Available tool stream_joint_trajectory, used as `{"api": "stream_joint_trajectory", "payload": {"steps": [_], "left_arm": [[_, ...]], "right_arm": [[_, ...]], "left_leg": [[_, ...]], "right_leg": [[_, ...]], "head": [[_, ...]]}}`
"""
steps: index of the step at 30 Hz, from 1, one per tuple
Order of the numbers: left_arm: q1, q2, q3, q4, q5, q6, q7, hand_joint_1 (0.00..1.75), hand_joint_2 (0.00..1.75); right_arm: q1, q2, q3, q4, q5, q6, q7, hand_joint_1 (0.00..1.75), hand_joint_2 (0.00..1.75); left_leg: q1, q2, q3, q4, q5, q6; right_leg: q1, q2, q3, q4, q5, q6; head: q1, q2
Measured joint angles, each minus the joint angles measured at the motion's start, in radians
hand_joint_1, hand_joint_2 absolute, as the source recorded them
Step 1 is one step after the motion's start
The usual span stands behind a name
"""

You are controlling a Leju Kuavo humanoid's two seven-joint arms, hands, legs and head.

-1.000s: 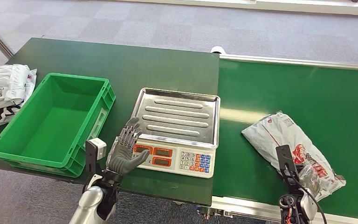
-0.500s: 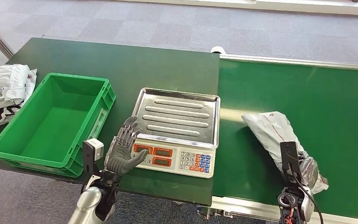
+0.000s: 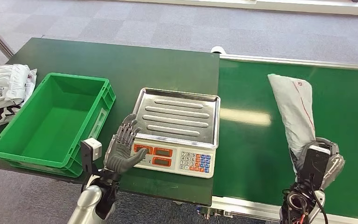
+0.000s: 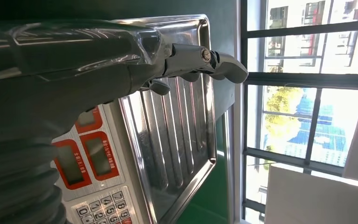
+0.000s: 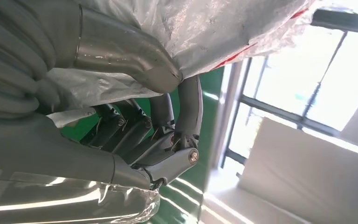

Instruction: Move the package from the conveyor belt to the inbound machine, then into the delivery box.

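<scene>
Package gripped at the belt's near edge, scale to its left.
The right hand [image 3: 318,161] clenches the grey poly mailer [image 3: 294,107] by its near end, long axis pointing away; weighing scale pan [image 3: 179,114] lies leftward. Left hand [image 3: 123,151], fingers released, rests beside the keypad.

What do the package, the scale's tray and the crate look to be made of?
Package: thin plastic film, judging by its crinkles and sheen. Scale's tray: polished metal, probably steel; it mirrors light and has pressed ribs. Crate: rigid moulded plastic, uniformly green, semi-gloss.
</scene>
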Motion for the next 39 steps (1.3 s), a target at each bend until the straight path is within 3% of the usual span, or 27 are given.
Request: {"api": "stream_joint_trajectory", "payload": {"steps": [4, 13, 19, 25, 29, 33, 39], "left_arm": [[-0.013, 0.0, -0.004, 0.011, 0.006, 0.002, -0.013, 0.0, 1.75], [-0.025, 0.002, -0.006, 0.02, 0.005, 0.04, -0.043, 0.0, 1.75], [-0.007, -0.002, 0.003, -0.057, -0.047, 0.209, -0.133, 0.0, 1.75], [0.008, -0.006, 0.009, -0.113, -0.072, 0.279, -0.169, 0.0, 1.75], [0.011, -0.014, 0.014, -0.144, -0.091, 0.422, -0.241, 0.0, 1.75], [0.014, -0.026, 0.018, -0.171, -0.076, 0.565, -0.284, 0.0, 1.75], [0.02, -0.031, 0.017, -0.173, -0.056, 0.618, -0.306, 0.0, 1.75]], "right_arm": [[0.03, 0.016, 0.01, -0.101, -0.059, -0.058, -0.069, 1.75, 1.75], [0.06, 0.035, 0.024, -0.202, -0.078, -0.09, -0.118, 1.75, 1.75], [0.065, 0.034, 0.111, -0.214, 0.068, -0.109, -0.111, 1.75, 1.75], [0.065, 0.032, 0.168, -0.212, 0.105, -0.109, -0.104, 1.75, 1.75], [0.054, 0.025, 0.219, -0.204, 0.195, -0.091, -0.075, 1.75, 1.75], [-0.005, 0.003, 0.303, -0.17, 0.331, -0.059, -0.001, 1.75, 1.75], [-0.103, -0.046, 0.408, -0.083, 0.394, -0.05, 0.039, 1.75, 1.75]], "left_leg": [[0.0, 0.0, 0.0, 0.0, 0.0, 0.0], [0.0, 0.0, 0.0, 0.0, 0.0, 0.0], [0.0, 0.0, 0.0, 0.0, 0.0, 0.0], [0.0, 0.0, -0.001, 0.0, 0.0, 0.0], [0.0, 0.0, -0.001, 0.0, 0.0, 0.0], [0.0, 0.0, 0.0, 0.0, 0.0, 0.0], [0.0, 0.0, 0.0, 0.0, 0.001, 0.0]], "right_leg": [[0.0, 0.0, 0.0, 0.0, 0.0, 0.0], [0.0, 0.0, 0.0, 0.0, 0.0, 0.0], [0.0, 0.0, 0.0, 0.0, 0.0, 0.0], [0.0, 0.0, 0.001, 0.0, 0.0, 0.0], [0.0, 0.0, 0.001, 0.0, 0.0, 0.0], [0.0, 0.0, 0.0, 0.0, 0.0, 0.0], [0.0, 0.0, 0.001, 0.0, 0.0, 0.0]], "head": [[0.0, 0.0], [0.0, 0.0], [0.0, 0.0], [0.0, 0.0], [0.0, 0.0], [0.0, 0.0], [0.0, 0.0]]}}
